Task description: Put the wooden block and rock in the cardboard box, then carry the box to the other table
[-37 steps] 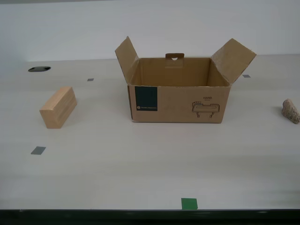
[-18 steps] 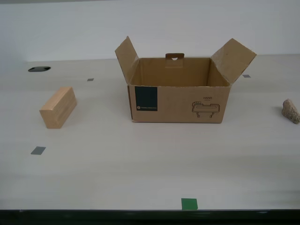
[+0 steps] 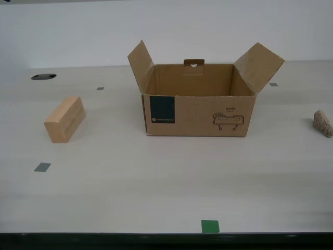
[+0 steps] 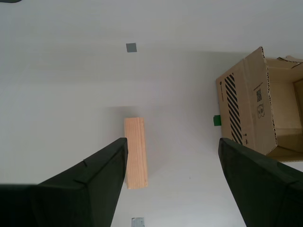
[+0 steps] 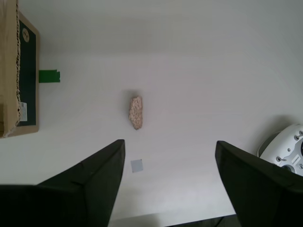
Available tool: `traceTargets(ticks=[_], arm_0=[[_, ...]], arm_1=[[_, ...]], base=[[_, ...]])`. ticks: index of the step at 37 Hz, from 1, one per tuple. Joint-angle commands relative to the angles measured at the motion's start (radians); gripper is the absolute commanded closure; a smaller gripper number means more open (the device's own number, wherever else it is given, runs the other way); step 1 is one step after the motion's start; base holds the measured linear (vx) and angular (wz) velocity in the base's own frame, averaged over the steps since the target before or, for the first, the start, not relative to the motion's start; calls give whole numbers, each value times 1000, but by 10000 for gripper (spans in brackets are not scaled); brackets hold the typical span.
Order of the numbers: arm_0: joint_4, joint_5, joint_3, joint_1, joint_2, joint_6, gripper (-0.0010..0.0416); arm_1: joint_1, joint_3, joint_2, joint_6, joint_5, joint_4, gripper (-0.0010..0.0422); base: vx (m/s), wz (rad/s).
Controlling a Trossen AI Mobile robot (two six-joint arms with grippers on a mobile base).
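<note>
Jaws: my first gripper (image 5: 169, 182) stands wide open and empty, high over the rock; my second gripper (image 4: 173, 182) likewise spread and empty, high over the wooden block. Only a dark sliver of one arm shows in the exterior view, at its top left corner.

Table (image 3: 156, 182): smooth pale top, bearing everything listed below.

Cardboard box (image 3: 197, 112): brown corrugated, upright near the middle of the table, side flaps raised and splayed outward, back tab with a hole standing up, dark teal label and a small line drawing on the front wall. Interior visible, nothing seen inside.

Wooden block (image 3: 65, 119): pale layered wood, lying flat, well apart from the box toward the exterior view's left. Nothing between it and the box.

Rock (image 3: 322, 123): rough, brownish, at the exterior view's right edge, well apart from the box, lying alone on bare table.

White device (image 5: 286, 151): partly visible in the first wrist view, beyond the rock from the box.

Small items: green tape square (image 3: 210, 226) at the near table edge; grey square marker (image 3: 42, 167) in front of the block; a dark oval (image 3: 43, 76) at the far side toward the exterior view's left.
</note>
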Motion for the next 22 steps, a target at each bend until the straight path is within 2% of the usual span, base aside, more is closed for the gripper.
traceTargets(ticks=[1,7,15,22], arm_0=[[-4,5,25,0,0,3,80],[-9,5,44,0,0,4,-1],[-27,5,43,0,0,5,36],[-39,5,43,0,0,8,22]], arm_1=[[-1,1,0,-2,0,0,119],[-1,1,0,0,0,2,82],[-1,1,0,2,0,4,49],[-1,1,0,2,0,4,32]], base=[[0,0],[0,0],[0,0],[0,0]])
